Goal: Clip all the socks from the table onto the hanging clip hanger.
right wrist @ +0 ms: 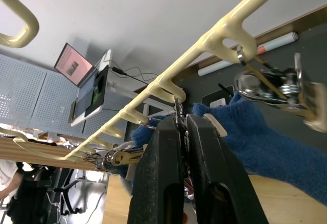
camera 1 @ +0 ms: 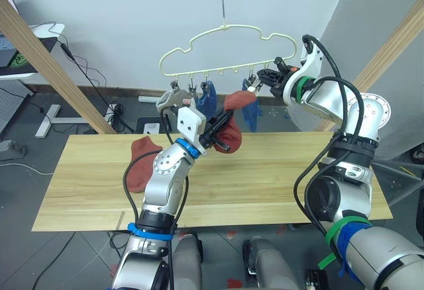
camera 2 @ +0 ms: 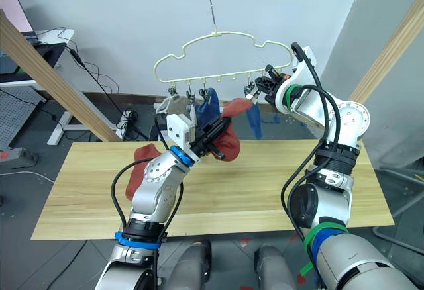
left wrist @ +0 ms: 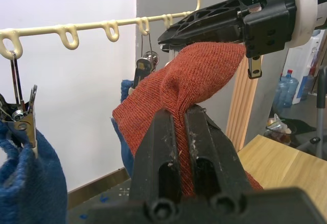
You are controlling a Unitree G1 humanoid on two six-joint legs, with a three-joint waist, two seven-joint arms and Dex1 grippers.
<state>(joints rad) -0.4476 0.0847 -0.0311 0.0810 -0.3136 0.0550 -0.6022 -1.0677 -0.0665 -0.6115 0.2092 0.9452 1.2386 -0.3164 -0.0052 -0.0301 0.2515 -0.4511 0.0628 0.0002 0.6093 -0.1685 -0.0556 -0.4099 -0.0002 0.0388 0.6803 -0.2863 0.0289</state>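
Plank-wood bench under looped pale wire clip hanger.
Left tool clamped on ribbed rust-red sock; right tool pinching metal clip.

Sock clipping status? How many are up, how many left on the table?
Done: two blue socks and what look like two grey socks hang from the clip hanger.
In hand: left end effector grips a rust-red sock at the clips; right end effector pinches a clip.
Left: one rust-red sock on the table.
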